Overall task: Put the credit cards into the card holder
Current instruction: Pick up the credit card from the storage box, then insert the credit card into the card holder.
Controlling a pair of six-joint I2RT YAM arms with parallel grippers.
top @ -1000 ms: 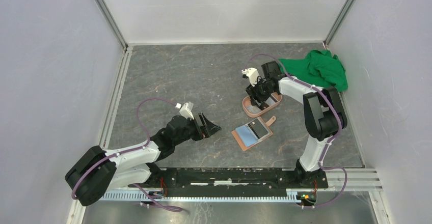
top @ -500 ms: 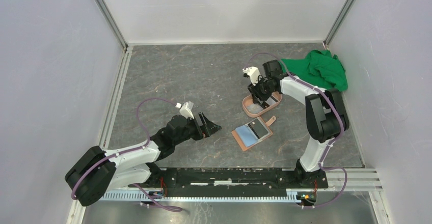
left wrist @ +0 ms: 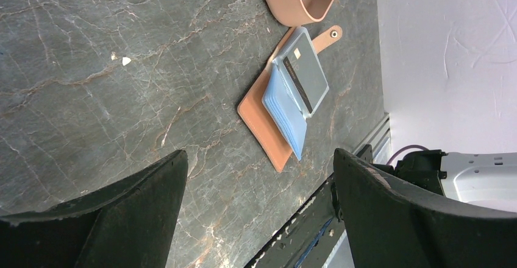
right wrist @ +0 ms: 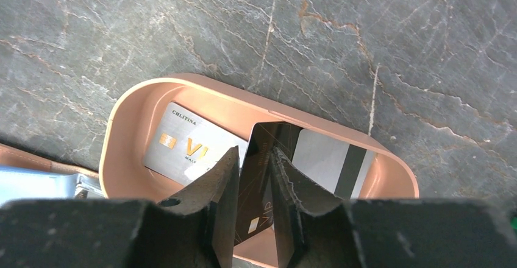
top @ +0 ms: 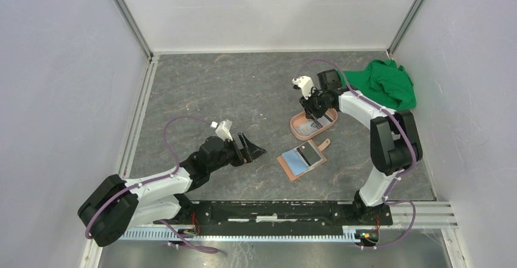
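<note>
— How many cards can you count?

— Four. Two lie flat in the pink oval plastic tray (right wrist: 201,84): a silver card with gold lettering (right wrist: 183,149) and a grey card with a black stripe (right wrist: 323,152). A third, a black card with gold print (right wrist: 268,137), stands tilted on edge above them. The fourth, a grey-blue card with a dark stripe (left wrist: 305,73), lies on the wallet.

— Which wallet?

— There is only one: a flat tan leather card holder with light blue inner pockets (left wrist: 256,119). It lies open on the grey marbled desk (top: 231,91), just beside the tray on the side nearer the arm bases, with its snap tab pointing towards the tray. I cannot tell whether the fourth card is tucked into a pocket or only resting on top.

— And the two arms?

— The right pincer (right wrist: 254,158) reaches into the tray, its fingers still closing around the black card. The left pincer (top: 250,149) hangs low over bare desk, well apart from the wallet, with its fingers spread wide and nothing between them.

— Anything else?

— One crumpled green cloth (top: 381,82) in the far right corner.
</note>
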